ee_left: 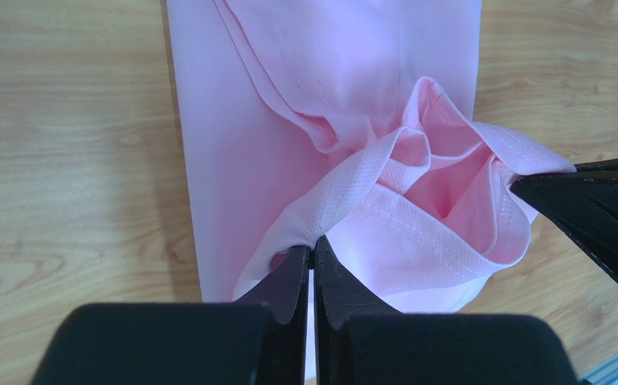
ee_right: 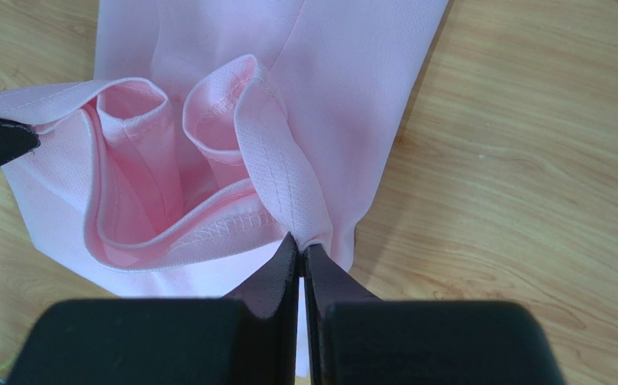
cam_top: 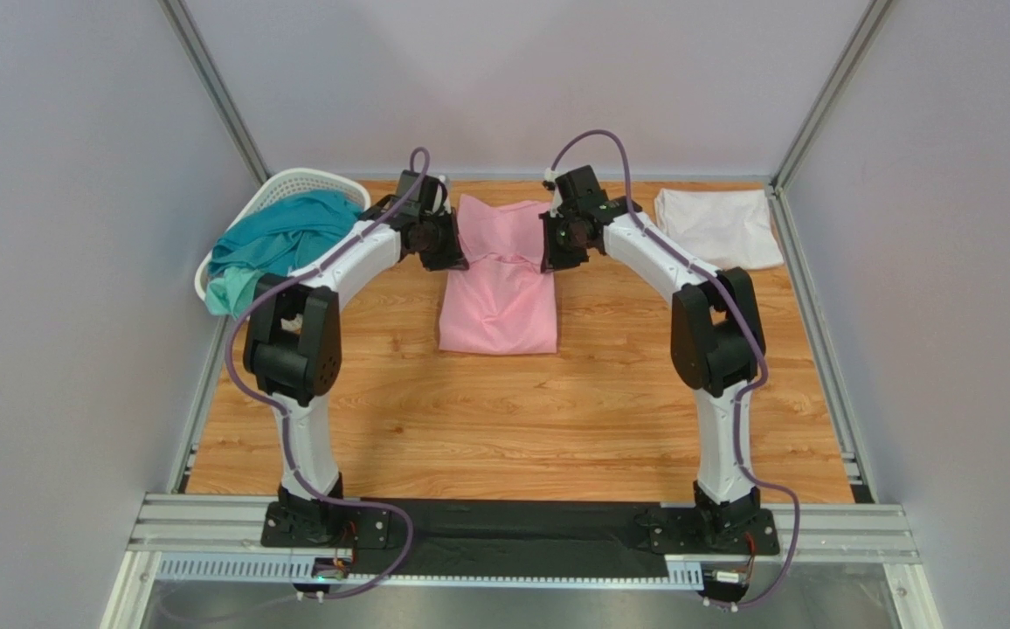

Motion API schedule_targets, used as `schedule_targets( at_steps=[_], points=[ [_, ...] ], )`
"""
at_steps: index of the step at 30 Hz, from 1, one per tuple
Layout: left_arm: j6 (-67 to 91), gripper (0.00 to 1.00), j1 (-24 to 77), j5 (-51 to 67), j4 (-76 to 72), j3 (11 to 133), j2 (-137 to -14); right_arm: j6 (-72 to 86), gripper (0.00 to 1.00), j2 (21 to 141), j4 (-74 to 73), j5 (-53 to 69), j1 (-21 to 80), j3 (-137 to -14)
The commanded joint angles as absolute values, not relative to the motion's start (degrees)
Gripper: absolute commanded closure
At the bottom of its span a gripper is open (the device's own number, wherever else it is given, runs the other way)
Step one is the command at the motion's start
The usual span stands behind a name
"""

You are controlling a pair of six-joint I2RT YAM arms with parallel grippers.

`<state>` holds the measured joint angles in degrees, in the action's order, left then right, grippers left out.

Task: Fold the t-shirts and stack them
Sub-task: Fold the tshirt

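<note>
The light pink t-shirt (cam_top: 500,295) lies in a long strip at the middle of the wooden table. Its near end is lifted off the table and bunched between both grippers. My left gripper (cam_top: 446,248) is shut on the shirt's hem at the left (ee_left: 314,245). My right gripper (cam_top: 552,247) is shut on the hem at the right (ee_right: 301,241). The white t-shirt (cam_top: 719,226) lies folded at the far right. The teal t-shirt (cam_top: 274,244) hangs out of the basket at the far left. The orange t-shirt is out of view.
A white lattice plastic basket (cam_top: 290,185) stands at the far left corner, by the left wall. Grey walls close in the table on three sides. A metal rail (cam_top: 524,531) runs along the near edge, bearing both arm bases.
</note>
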<state>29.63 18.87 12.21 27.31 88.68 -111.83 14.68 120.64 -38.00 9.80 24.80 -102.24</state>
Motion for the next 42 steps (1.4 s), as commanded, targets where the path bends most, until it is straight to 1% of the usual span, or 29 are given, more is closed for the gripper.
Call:
schedule_targets(
  at_steps=[1,3,5,6,7,8,10,11,12,13,14,15,16,17,18,19,22,23,27,28,31,33,35,36,37,38,40,41,42],
  points=[
    [27.25,1.00,17.14,15.73,26.54,92.89,-115.74,13.18,0.97,123.74,-36.65,11.95,23.65,-107.04],
    [27.33,1.00,16.70,17.05,26.72,93.86,-117.24,13.01,0.94,125.85,-36.74,12.65,23.12,-108.10],
    [27.68,1.00,16.35,17.31,26.89,94.83,-118.91,12.75,0.94,127.69,-36.91,13.18,22.77,-109.68],
    [27.69,1.00,16.26,17.40,26.89,95.36,-119.35,12.83,0.91,128.23,-37.00,13.36,22.50,-110.21],
    [27.69,0.97,16.17,16.88,27.07,95.62,-120.14,12.66,0.88,128.84,-37.26,13.27,22.41,-111.08],
    [27.86,0.90,16.00,16.61,27.51,96.06,-120.41,12.66,0.87,129.63,-37.35,13.18,22.24,-111.53],
    [27.86,0.80,15.82,16.61,28.56,97.20,-120.94,12.57,0.78,130.34,-38.05,13.36,21.89,-112.41],
    [27.77,0.65,15.65,16.18,29.00,97.56,-120.94,12.83,0.74,130.60,-38.40,13.45,21.71,-113.46],
    [27.25,0.57,15.64,16.00,29.79,98.25,-120.85,12.66,0.58,130.61,-38.84,14.23,21.53,-113.90],
    [27.25,0.44,15.64,15.74,29.79,98.35,-120.07,12.66,0.46,130.26,-39.28,14.67,21.36,-114.25],
    [27.07,0.39,15.64,15.91,29.88,98.26,-119.54,12.48,0.40,129.64,-39.55,15.11,21.44,-114.34],
    [26.90,0.33,15.64,16.17,30.06,98.00,-118.14,12.48,0.36,129.03,-39.46,15.73,21.53,-114.00],
    [26.89,0.17,15.64,16.35,30.06,97.65,-117.34,12.39,0.35,127.37,-39.46,16.17,21.45,-113.65],
    [26.89,0.13,15.64,16.52,30.06,97.21,-116.46,12.39,0.33,126.40,-39.55,16.35,21.45,-113.21],
    [27.42,0.04,15.64,16.35,30.15,95.81,-114.45,12.65,0.24,125.26,-39.46,16.61,21.27,-111.55],
    [27.51,0.00,15.64,16.17,30.15,94.93,-113.48,12.66,0.20,122.98,-39.20,16.79,21.44,-110.49],
    [28.73,0.00,15.73,16.78,29.71,89.67,-108.57,14.14,0.02,117.28,-37.80,17.22,21.62,-103.47],
    [29.35,0.00,15.82,17.05,29.36,87.73,-107.24,14.67,0.00,115.59,-37.36,17.40,21.80,-101.27],
    [32.16,0.00,16.08,18.54,24.28,73.35,-99.86,17.66,0.00,106.72,-32.88,17.67,23.46,-87.48],
    [32.78,0.00,16.26,19.24,23.39,71.04,-97.32,18.45,0.00,103.57,-31.22,17.67,23.81,-82.58],
    [34.36,0.00,16.87,20.56,20.49,63.47,-94.31,20.21,0.00,99.25,-28.57,17.93,24.61,-73.78],
    [35.07,0.03,17.05,21.00,19.42,60.56,-94.22,20.65,0.03,98.35,-27.52,18.37,24.78,-71.03],
    [35.16,0.11,17.05,21.10,19.34,59.16,-94.66,20.74,0.06,98.35,-27.25,19.33,24.87,-68.82],
    [35.24,0.20,17.05,21.01,19.25,58.72,-95.18,20.66,0.08,98.70,-26.72,19.60,25.13,-68.30],
    [35.24,0.22,17.05,20.92,19.25,58.45,-95.45,20.65,0.09,98.88,-26.28,19.86,25.14,-67.77],
    [35.24,0.24,17.05,20.74,19.34,58.01,-95.71,20.57,0.14,99.22,-25.84,20.39,25.40,-66.89],
    [35.60,0.33,17.05,19.35,19.42,57.83,-96.50,20.65,0.18,100.19,-24.61,20.39,25.66,-66.36],
    [35.60,0.34,17.05,18.90,19.60,58.01,-96.85,20.57,0.23,100.63,-24.44,20.74,25.66,-66.44],
    [35.51,0.39,17.05,18.20,19.86,58.18,-97.46,20.48,0.25,101.42,-24.17,20.83,25.58,-66.45]
  ],
)
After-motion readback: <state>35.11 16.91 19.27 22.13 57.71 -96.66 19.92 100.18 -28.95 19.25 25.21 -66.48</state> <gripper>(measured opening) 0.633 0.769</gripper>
